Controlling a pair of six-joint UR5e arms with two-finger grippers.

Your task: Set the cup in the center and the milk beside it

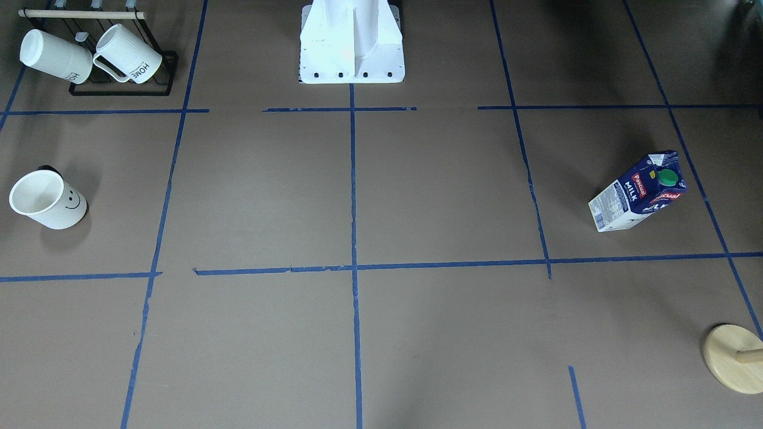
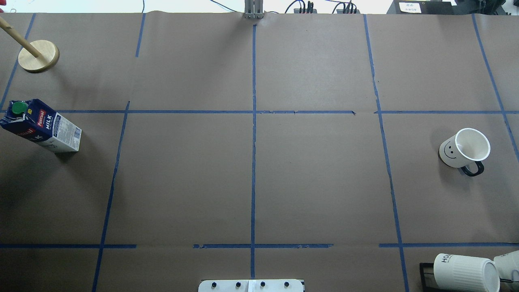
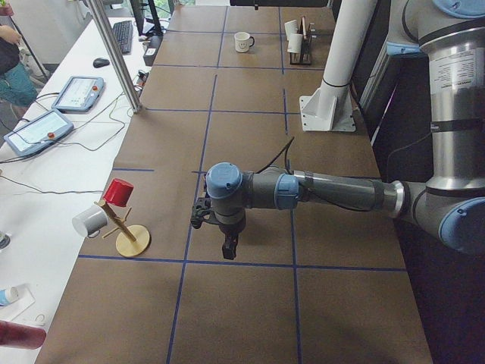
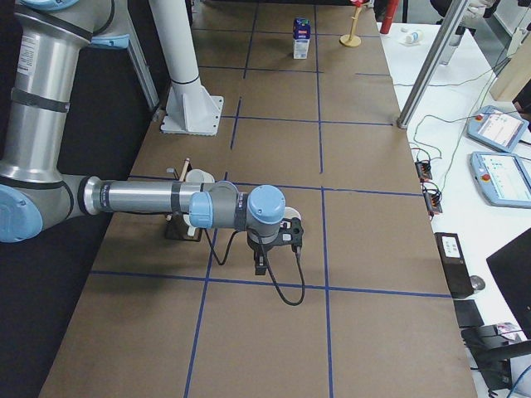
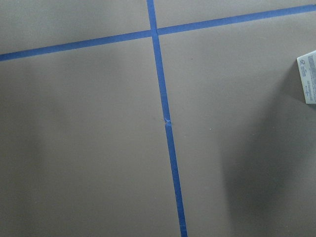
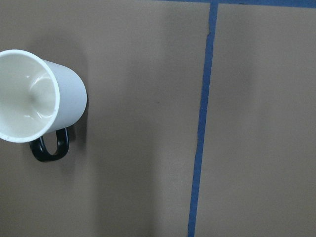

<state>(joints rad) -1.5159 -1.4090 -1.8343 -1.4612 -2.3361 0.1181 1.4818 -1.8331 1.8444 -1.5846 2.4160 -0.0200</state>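
The cup (image 1: 47, 201) stands upright at the table's right end, handle toward the robot; it also shows in the overhead view (image 2: 462, 149) and right wrist view (image 6: 37, 98). The milk (image 1: 638, 193) stands upright at the left end (image 2: 42, 126); its corner shows in the left wrist view (image 5: 308, 76). The center (image 2: 254, 112) tape crossing is bare. My left gripper (image 3: 226, 250) hangs above the table near the milk; my right gripper (image 4: 260, 267) hangs near the cup. Both are open.
A black rack with ribbed "HOME" mugs (image 1: 95, 56) sits at the robot's near right corner (image 2: 462, 271). A wooden mug tree (image 2: 38, 56) stands at the far left corner. The white robot base (image 1: 351, 47) is at the table's robot-side edge.
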